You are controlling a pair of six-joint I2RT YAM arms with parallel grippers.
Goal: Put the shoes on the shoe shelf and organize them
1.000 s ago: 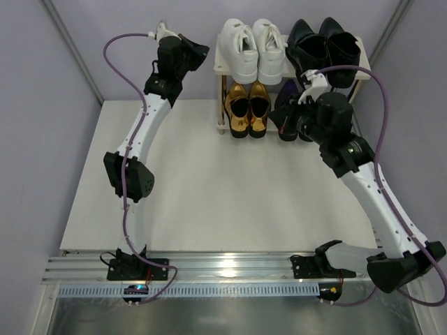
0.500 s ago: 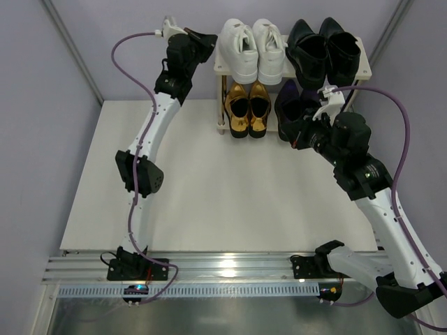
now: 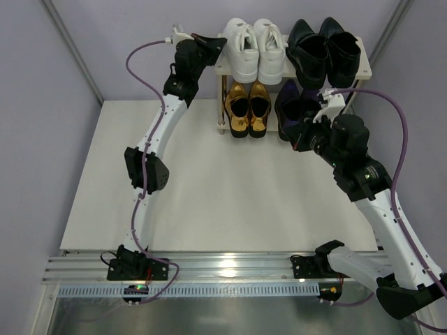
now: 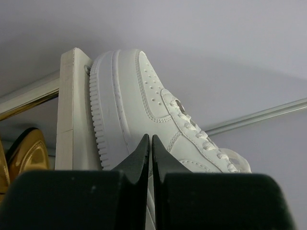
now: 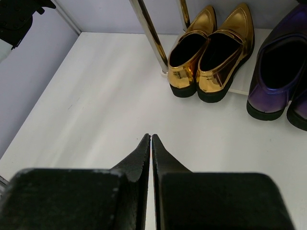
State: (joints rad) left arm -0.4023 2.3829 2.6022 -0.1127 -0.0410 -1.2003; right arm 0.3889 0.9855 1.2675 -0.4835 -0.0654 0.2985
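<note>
The shoe shelf (image 3: 365,64) stands at the table's back. White sneakers (image 3: 255,49) and black loafers (image 3: 325,47) sit on its top board. Gold loafers (image 3: 249,108) and purple loafers (image 3: 288,106) sit on the lower level. My left gripper (image 3: 218,43) is shut and empty, its tips against the outer side of the left white sneaker (image 4: 144,100) at the board's left end (image 4: 72,110). My right gripper (image 3: 298,144) is shut and empty, just in front of the purple loafers. In the right wrist view it (image 5: 150,137) hovers over bare table, short of the gold loafers (image 5: 211,52) and purple loafers (image 5: 278,72).
Silver shelf legs (image 5: 148,36) stand left of the gold pair. A gold toe (image 4: 26,153) shows below the board in the left wrist view. Purple-grey walls close in the table on the left, back and right. White tabletop (image 3: 209,181) lies in front of the shelf.
My left gripper has moved right along the back until it meets the left white sneaker. My right gripper has drawn back from the purple loafers and moved a little to the right.
</note>
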